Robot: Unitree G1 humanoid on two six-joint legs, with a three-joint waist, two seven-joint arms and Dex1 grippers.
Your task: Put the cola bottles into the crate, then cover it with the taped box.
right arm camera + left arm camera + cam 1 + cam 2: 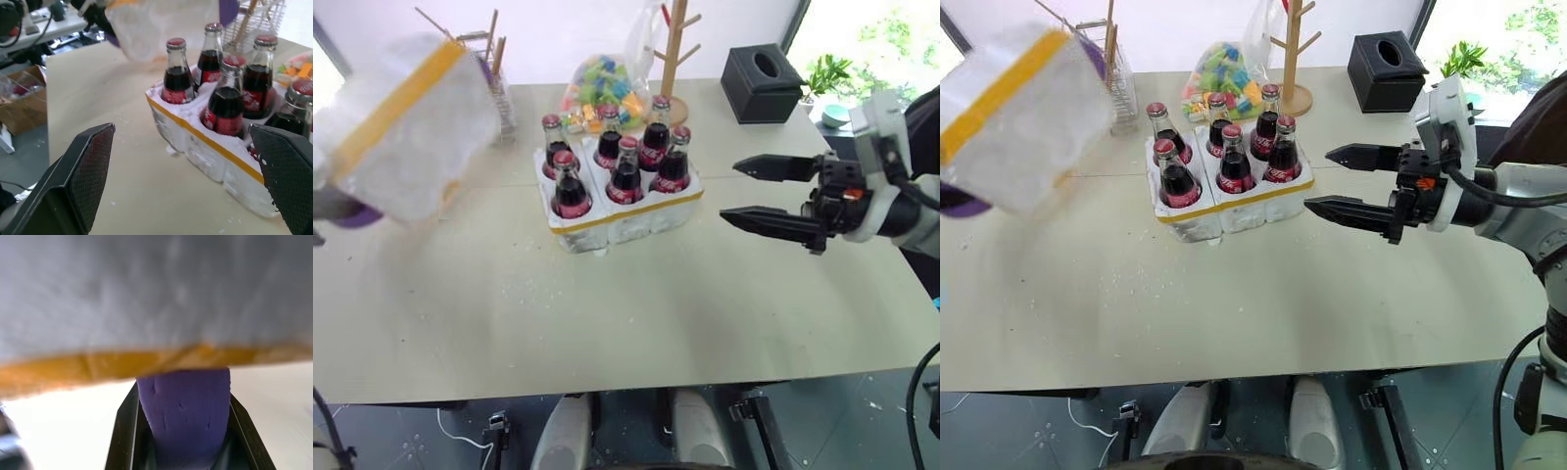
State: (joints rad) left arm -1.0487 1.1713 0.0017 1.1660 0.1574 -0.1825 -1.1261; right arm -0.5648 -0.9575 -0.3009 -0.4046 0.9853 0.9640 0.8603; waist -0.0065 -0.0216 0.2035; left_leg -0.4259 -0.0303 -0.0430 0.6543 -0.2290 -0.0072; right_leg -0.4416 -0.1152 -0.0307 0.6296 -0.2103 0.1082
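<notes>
1. The large white styrofoam taped box (406, 122) with yellow bands hangs tilted at the table's left; it should be levelled and centred over the low white foam crate (617, 211), clearing the red caps of the six glass cola bottles (625, 166).
2. The left gripper (183, 406) is clamped on the box's purple tab.
3. The right gripper (773, 191) gapes wide just right of the crate, holding nothing.

Six small glass cola bottles (617, 162) with red caps and red labels stand upright in two rows of three, each seated in a round well of a low white foam crate (628, 221). A yellow tape band runs round the crate's rim. The crate sits on a pale table (607, 313). To the left, a large white foam box (406, 127) with a broad yellow tape band hangs tilted above the table, apart from the crate.
</notes>
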